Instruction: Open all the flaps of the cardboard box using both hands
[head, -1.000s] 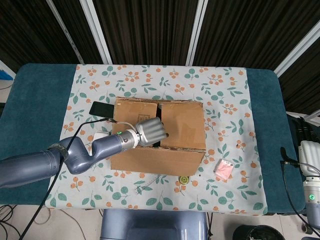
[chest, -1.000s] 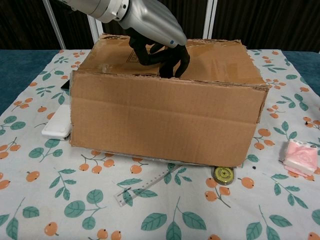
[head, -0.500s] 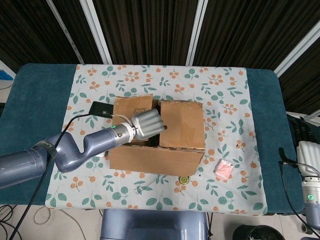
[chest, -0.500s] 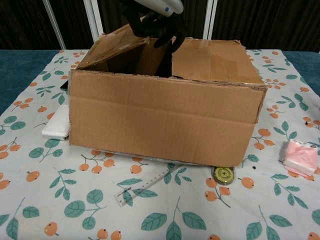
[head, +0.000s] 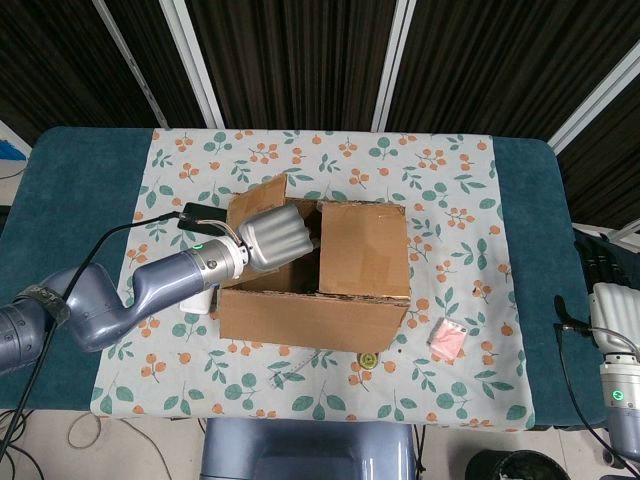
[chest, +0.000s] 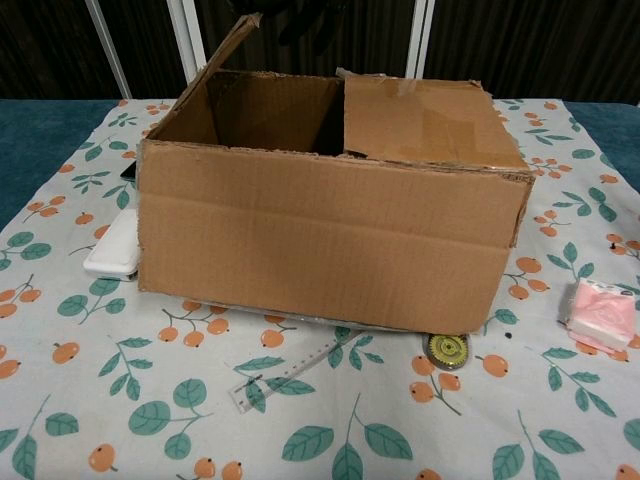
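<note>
Left hand (head: 272, 237), silver-shelled with dark fingers, sits over the left half of the brown corrugated cardboard box (head: 318, 275), at the inner face of the box's raised left flap (head: 256, 200). Its fingers are curled inward as a group; whether they clasp the flap's edge or merely press against it cannot be told from the head view. In the chest view only dark finger parts (chest: 300, 12) appear at the upper frame edge, just beside the flap's tip, and contact is likewise unclear there.

Position of the box: it stands near the centre of the floral-patterned tablecloth (head: 200, 150) covering the blue-green table (head: 70, 200). The left flap (chest: 222, 55) is tilted up and outward, exposing the dark interior; the right flap (head: 365, 248) lies flat and closed over the other half of the opening.

Pose of the arm: the grey-blue left arm (head: 110, 300) enters from the lower left of the head view, bends upward, and reaches rightward to the box, with a green light visible near the wrist.

Right hand: only partly visible, with a white and grey part of the right arm (head: 612, 345), at the right margin of the head view, well apart from the box.

Surrounding items: a black flat rectangular device (head: 203, 215) lies just beside the box's left rear corner; a white flat block (chest: 115, 250) rests against its left side; a transparent plastic ruler (chest: 285, 378) and a small round dark-and-yellow disc (chest: 447, 350) lie in front; a pink wrapped packet (chest: 600, 315) lies to the right.
</note>
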